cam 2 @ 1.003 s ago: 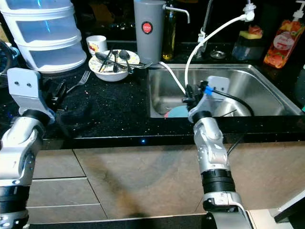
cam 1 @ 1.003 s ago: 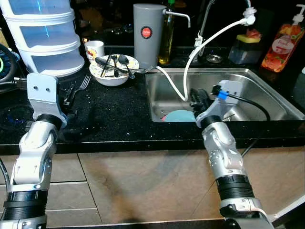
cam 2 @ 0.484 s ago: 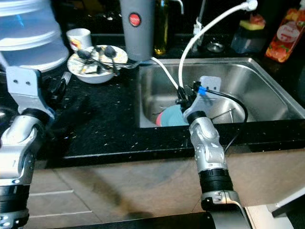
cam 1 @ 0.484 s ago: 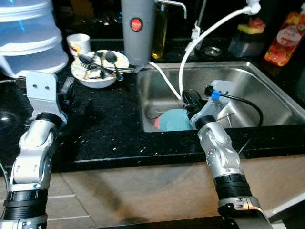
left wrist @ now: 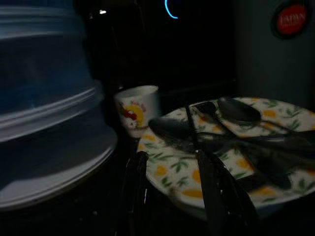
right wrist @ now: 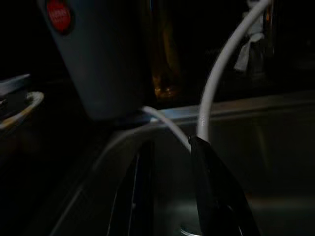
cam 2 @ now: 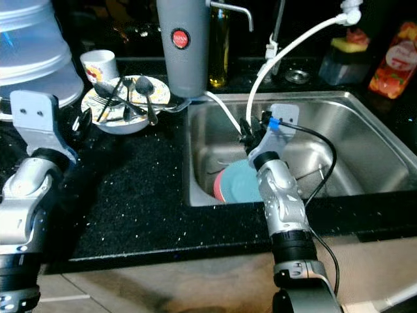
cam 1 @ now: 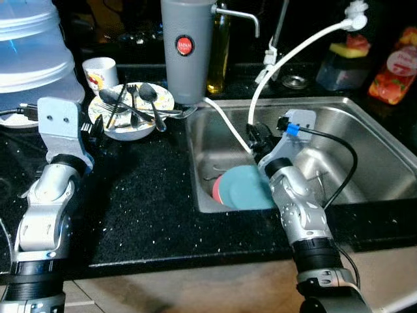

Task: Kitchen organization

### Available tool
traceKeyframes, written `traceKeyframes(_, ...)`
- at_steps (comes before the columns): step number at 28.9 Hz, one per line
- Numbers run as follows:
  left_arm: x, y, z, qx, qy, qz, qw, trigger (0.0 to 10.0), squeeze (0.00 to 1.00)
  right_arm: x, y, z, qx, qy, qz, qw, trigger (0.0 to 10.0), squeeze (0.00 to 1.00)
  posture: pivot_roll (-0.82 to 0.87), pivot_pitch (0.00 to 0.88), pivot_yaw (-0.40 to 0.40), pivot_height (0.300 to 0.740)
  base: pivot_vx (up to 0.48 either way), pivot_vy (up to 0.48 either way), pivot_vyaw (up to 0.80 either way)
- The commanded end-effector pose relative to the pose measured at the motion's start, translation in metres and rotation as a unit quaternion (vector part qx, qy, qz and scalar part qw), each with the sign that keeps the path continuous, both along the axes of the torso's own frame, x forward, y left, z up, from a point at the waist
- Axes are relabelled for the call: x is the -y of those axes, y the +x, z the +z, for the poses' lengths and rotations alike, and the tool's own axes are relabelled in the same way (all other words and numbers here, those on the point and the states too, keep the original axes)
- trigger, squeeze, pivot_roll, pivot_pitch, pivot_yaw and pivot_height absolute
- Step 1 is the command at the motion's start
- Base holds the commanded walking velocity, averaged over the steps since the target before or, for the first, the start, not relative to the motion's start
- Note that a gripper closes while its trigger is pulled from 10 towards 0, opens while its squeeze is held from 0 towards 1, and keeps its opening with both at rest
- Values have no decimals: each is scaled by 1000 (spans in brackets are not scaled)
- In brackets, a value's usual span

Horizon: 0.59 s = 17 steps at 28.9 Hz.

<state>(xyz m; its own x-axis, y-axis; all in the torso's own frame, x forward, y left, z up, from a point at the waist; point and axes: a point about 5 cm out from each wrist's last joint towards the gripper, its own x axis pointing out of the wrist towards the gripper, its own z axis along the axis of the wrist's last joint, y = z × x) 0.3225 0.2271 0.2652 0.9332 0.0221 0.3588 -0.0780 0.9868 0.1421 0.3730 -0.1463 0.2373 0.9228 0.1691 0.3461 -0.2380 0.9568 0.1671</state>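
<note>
Dark kitchen, black speckled desk (cam 1: 150,195) w/ steel sink (cam 1: 365,130) set in at 1 o'clock. On the desk at 11 o'clock: patterned bowl (cam 1: 130,111) loaded w/ spoons and forks (cam 1: 133,104), small cup (cam 1: 101,68) just behind it, stacked plastic tubs (cam 1: 29,59) at 10 o'clock, grey flask (cam 1: 186,49) at 12 w/ an oil bottle (cam 1: 218,52) beside it. Teal plate (cam 1: 242,188) sits tilted in the sink's near-left corner, something red just under its left edge; can't tell what. White hose (cam 1: 293,52) arcs from the tap down into the sink.

Left gripper (left wrist: 170,191) hovers just short of the bowl at the rim's near side, jaws a moderate gap apart, nothing between them. Right gripper (right wrist: 170,182) is over the sink's left part, above the plate, jaws parted and empty, hose close by one finger.

Handling, as a guess: bowl looks ceramic, so stiff, fairly heavy, chips easily, glaze prob. slick. Loose cutlery will slide and rattle if tipped, so keep it level. Best hold is the rim at the near side, one finger inside, one outside, clear of the handles. Plate likely hard and slippery, maybe wet; take it by the raised upper edge, not the flat face. Hose is soft and will snag, so steer around it.
</note>
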Motion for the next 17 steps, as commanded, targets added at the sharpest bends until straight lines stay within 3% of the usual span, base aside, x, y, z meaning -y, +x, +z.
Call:
traceKeyframes(1, 1, -2, -3, -1, -7, -4, 1000, 10000, 0, 1, -1, -5, -9, 2, 2, 1000, 10000, 0, 14, 139, -22, 740, 0, 0, 0)
traceKeyframes(12, 3, -2, -6, -13, -24, -8, 1000, 10000, 0, -1, -1, -5, -12, 0, 8, 1000, 10000, 0, 12, 140, -24, 740, 0, 0, 0)
traceKeyframes(17, 9, -3, -5, -43, -25, -13, 999, 10000, 0, -4, -1, -7, -26, 2, 27, 999, 10000, 0, 10, 141, -30, 740, 0, 0, 0)
